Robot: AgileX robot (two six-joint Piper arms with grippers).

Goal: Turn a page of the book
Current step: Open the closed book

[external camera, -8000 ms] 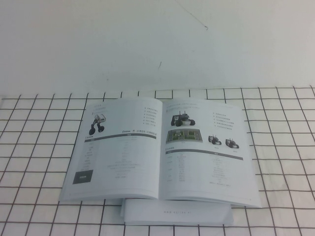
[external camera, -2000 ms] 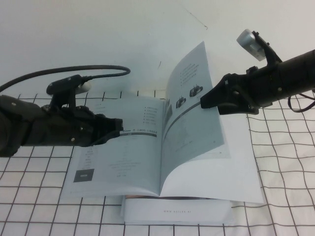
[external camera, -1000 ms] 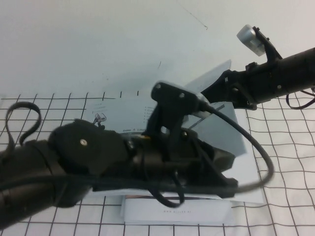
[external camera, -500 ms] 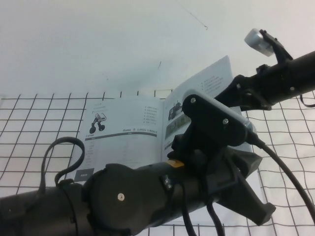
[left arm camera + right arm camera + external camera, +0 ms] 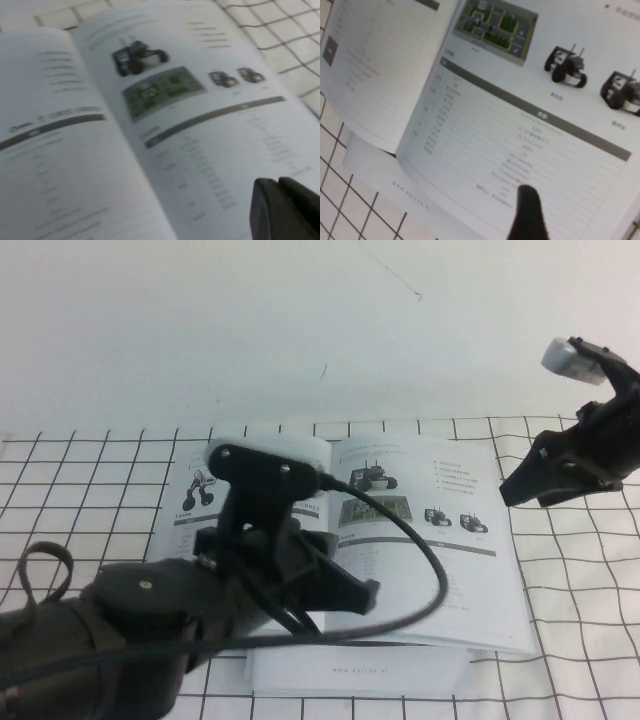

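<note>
The book [image 5: 340, 540] lies open and flat on the checked bench [image 5: 580, 640]. Its right-hand page [image 5: 425, 540] rests flat, free of any fingers. The right gripper [image 5: 512, 490] hovers just beyond the page's outer edge, fingers spread, holding nothing. The left gripper [image 5: 355, 595] hangs above the book's middle; its fingers are closed.

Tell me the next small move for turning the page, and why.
Probably lower the right gripper onto the outer edge of the white glossy page with tracked robots: it lies flat in the thin open catalogue, unheld, while the left gripper hovers near the spine.
</note>
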